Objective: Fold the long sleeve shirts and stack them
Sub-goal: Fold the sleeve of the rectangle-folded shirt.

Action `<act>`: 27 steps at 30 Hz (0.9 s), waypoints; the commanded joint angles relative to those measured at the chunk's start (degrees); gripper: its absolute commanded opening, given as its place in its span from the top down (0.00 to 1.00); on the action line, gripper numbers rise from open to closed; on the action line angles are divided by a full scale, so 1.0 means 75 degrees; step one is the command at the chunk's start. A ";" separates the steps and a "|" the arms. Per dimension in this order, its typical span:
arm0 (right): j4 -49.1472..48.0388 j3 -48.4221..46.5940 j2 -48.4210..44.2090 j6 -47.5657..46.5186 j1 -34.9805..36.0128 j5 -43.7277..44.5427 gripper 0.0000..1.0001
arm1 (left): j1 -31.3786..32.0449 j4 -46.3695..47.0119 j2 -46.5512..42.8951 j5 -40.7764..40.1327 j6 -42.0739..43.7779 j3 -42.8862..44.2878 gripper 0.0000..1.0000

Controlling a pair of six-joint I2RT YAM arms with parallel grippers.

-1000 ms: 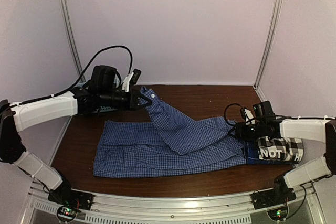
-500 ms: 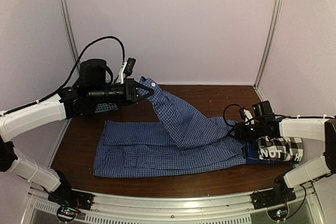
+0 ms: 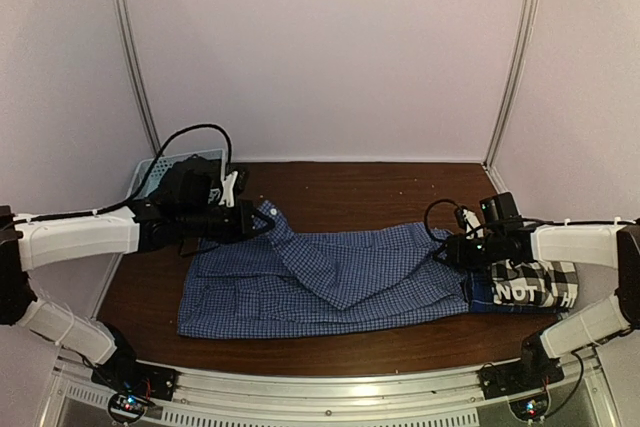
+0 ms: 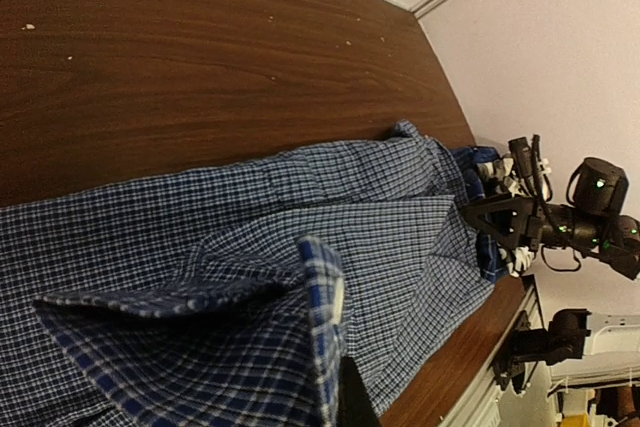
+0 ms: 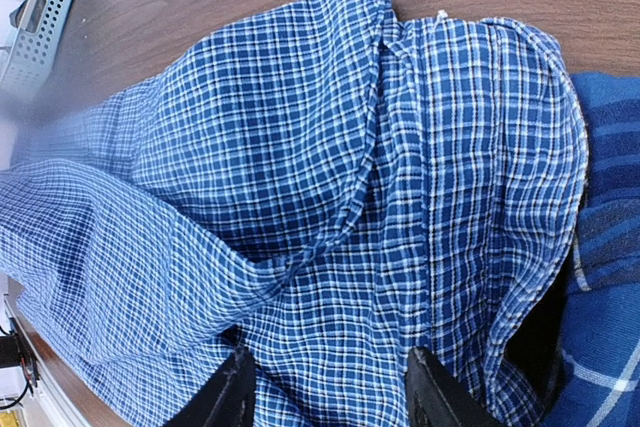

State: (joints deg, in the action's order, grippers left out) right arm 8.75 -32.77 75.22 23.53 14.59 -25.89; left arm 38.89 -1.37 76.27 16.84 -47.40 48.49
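Top external, left claw (image 3: 262, 219) pinching blue shirt (image 3: 340, 277) — tips hidden

White-shelled arms (image 3: 80, 235) carry black joints (image 3: 190, 190), black tools (image 3: 258, 223) and looping cables (image 3: 190, 133).

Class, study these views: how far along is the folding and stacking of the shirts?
Done: the plaid shirt lies folded on a darker one at the right. In hand: the left gripper holds the sleeve of the blue shirt across its body, jaws shut; the right gripper hangs open over its end. Left: finish folding it and stack it.
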 commanded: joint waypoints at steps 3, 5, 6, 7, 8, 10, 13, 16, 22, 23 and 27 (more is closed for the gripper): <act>-0.0126 -0.0027 0.0037 -0.0032 -0.0058 -0.0088 0.48 | -0.0285 0.0002 0.0147 -0.1071 0.0613 -0.0529 0.99; -0.0120 -0.0020 0.0047 -0.0032 -0.0059 -0.0092 0.47 | -0.0287 -0.0101 0.0167 -0.1271 0.0717 -0.0697 0.99; -0.0122 -0.0021 0.0048 -0.0042 -0.0059 -0.0086 0.47 | -0.0287 -0.0110 0.0158 -0.1318 0.0731 -0.0792 0.99; -0.0109 -0.0020 0.0046 -0.0052 -0.0059 -0.0077 0.47 | -0.0287 -0.0111 0.0139 -0.1315 0.0727 -0.0905 0.98; -0.0111 -0.0024 0.0048 -0.0055 -0.0063 -0.0074 0.47 | -0.0290 -0.0092 0.0116 -0.1307 0.0712 -0.1028 0.98; -0.0101 -0.0040 0.0070 -0.0058 -0.0058 -0.0068 0.47 | -0.0291 -0.0087 -0.0002 -0.1317 0.0669 -0.1271 0.98; -0.0133 -0.0051 0.0112 -0.0044 -0.0059 -0.0080 0.47 | -0.0296 -0.0132 -0.0254 -0.1508 0.0582 -0.1631 0.95; -0.0154 -0.0061 0.0145 -0.0028 -0.0065 -0.0122 0.46 | -0.0299 -0.0329 -0.0413 -0.1828 0.0563 -0.1851 0.89; 0.0028 -0.0119 -0.0127 -0.0124 -0.0057 -0.0062 0.46 | -0.0299 -0.0737 -0.0628 -0.2415 0.0501 -0.2123 0.65; 0.0075 -0.0115 -0.0205 -0.0131 -0.0060 -0.0042 0.46 | -0.0299 -0.0851 -0.0692 -0.2573 0.0503 -0.2134 0.61; 0.0165 -0.0064 -0.0486 -0.0137 -0.0023 -0.0024 0.45 | -0.0299 -0.1068 -0.1001 -0.2887 0.0589 -0.2101 0.49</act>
State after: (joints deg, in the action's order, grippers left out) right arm 9.39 -32.75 74.43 23.27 14.59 -26.30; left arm 37.06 -8.40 71.64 -0.45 -43.75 32.97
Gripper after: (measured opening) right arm 0.546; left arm 0.465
